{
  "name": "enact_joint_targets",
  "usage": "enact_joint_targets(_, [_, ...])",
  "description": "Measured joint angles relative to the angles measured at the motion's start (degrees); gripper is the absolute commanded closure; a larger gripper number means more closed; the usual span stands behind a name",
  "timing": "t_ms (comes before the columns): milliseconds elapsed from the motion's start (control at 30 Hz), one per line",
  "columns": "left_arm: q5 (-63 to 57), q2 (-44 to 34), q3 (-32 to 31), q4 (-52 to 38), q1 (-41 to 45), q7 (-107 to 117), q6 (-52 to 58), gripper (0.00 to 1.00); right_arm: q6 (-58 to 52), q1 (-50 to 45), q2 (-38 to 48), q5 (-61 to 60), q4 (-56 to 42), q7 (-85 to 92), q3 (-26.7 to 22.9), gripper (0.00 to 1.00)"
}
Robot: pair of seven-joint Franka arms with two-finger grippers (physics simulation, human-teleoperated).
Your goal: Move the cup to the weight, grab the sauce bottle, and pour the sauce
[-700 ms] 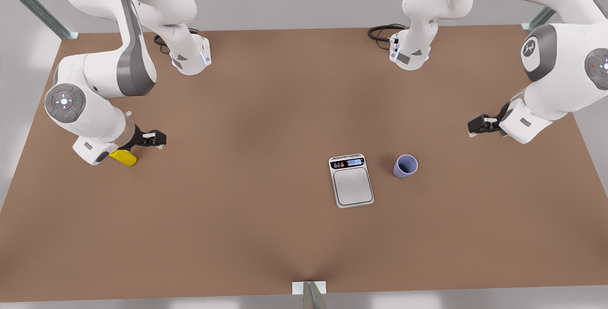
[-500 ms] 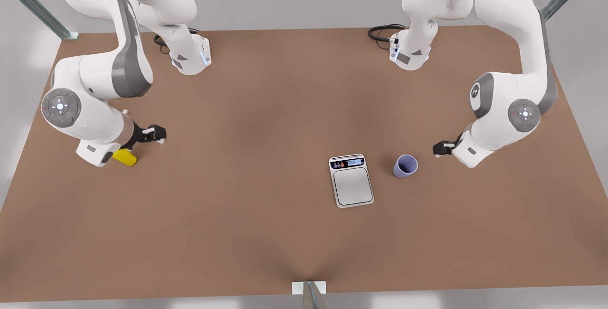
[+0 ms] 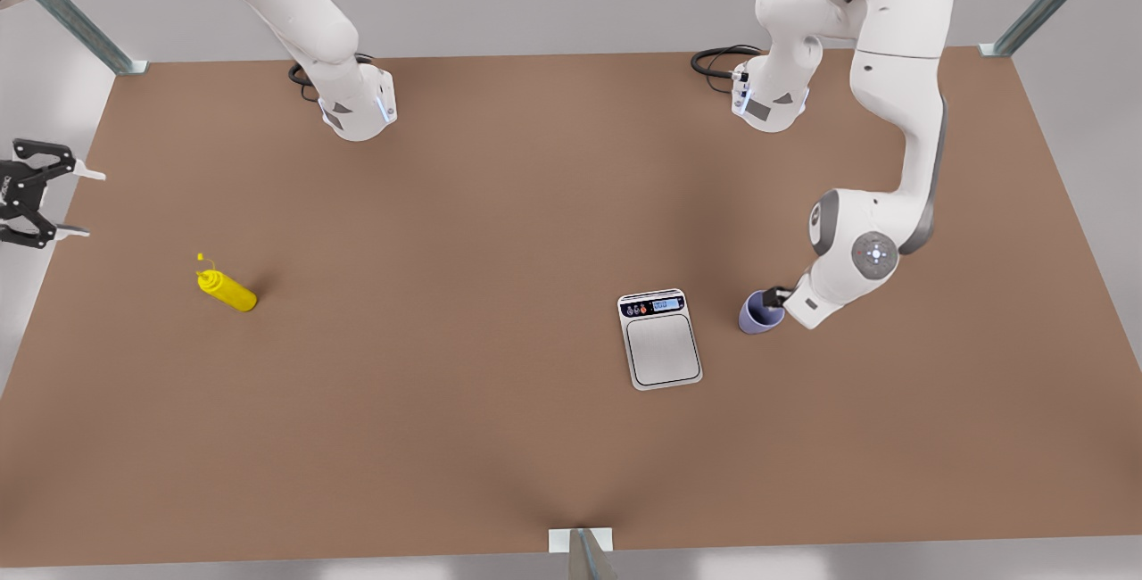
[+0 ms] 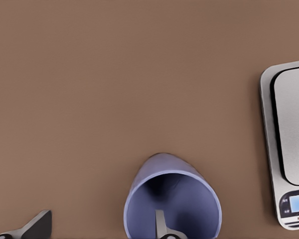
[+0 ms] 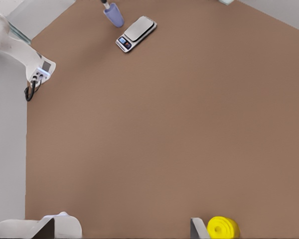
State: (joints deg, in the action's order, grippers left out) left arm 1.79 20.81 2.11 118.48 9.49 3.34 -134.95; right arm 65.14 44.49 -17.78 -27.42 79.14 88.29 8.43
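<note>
The lavender-blue cup (image 3: 759,312) stands upright just to the front view's right of the silver scale, the weight (image 3: 660,339). My left gripper (image 3: 774,298) is at the cup's rim and open. In the left wrist view one finger (image 4: 162,226) is inside the cup (image 4: 172,199) and the other is outside its wall. The yellow sauce bottle (image 3: 227,289) stands alone on the front view's left. My right gripper (image 3: 80,203) hangs open, raised near the table's left edge, apart from the bottle (image 5: 223,228).
The two arm bases (image 3: 357,107) (image 3: 769,98) with black cables sit at the table's far side. The brown table (image 3: 446,384) stretches wide between bottle and scale. The scale's plate (image 4: 294,129) lies close beside the cup.
The left gripper came down and toward the cup, and one finger is now inside it. The right gripper lifted off the bottle's spot and swung out to the front view's left edge.
</note>
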Motion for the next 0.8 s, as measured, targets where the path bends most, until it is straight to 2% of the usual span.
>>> enact_joint_targets(100, [0.0, 1.1, 0.0, -0.1, 0.0, 0.0, -0.2, 0.0, 0.1, 2.0, -11.1, -1.8, 0.1, 6.4, 0.0, 0.0])
enact_joint_targets(233, [0.0, 3.1, -0.1, -0.2, 0.1, 0.0, -0.2, 0.0, 4.4, 4.5, -19.6, -6.4, 0.0, 16.0, 0.0, 0.0])
enact_joint_targets(267, [0.0, 3.3, -0.1, -0.2, 0.1, 0.0, -0.2, 0.09, 6.3, 5.2, -20.2, -8.4, -0.1, 16.4, -0.1, 0.0])
enact_joint_targets(333, [0.0, 3.9, -0.4, -0.3, 0.1, 0.1, -0.2, 0.5, 9.5, 7.0, -21.7, -10.6, -0.3, 16.7, -0.1, 0.0])
enact_joint_targets(367, [0.1, 4.1, -0.4, -0.4, 0.1, 0.2, -0.2, 0.59, 9.6, 8.7, -22.7, -11.7, -0.3, 21.8, 0.0, 0.0])
enact_joint_targets(500, [-0.4, 4.5, -0.4, -0.4, 0.1, 0.4, -0.2, 0.75, 9.6, 9.7, -28.3, -14.5, 0.0, 31.3, -0.1, 0.0])
enact_joint_targets(533, [-1.2, 4.5, -0.7, -0.5, 0.2, 0.5, -0.2, 0.78, 9.5, 9.7, -29.7, -14.3, 0.1, 33.6, 0.0, 0.0])
enact_joint_targets(800, [0.0, 4.3, -1.7, -1.7, 0.1, 3.1, -0.1, 0.79, 9.9, 9.6, -33.5, -13.4, 1.4, 42.2, -0.1, 0.0])
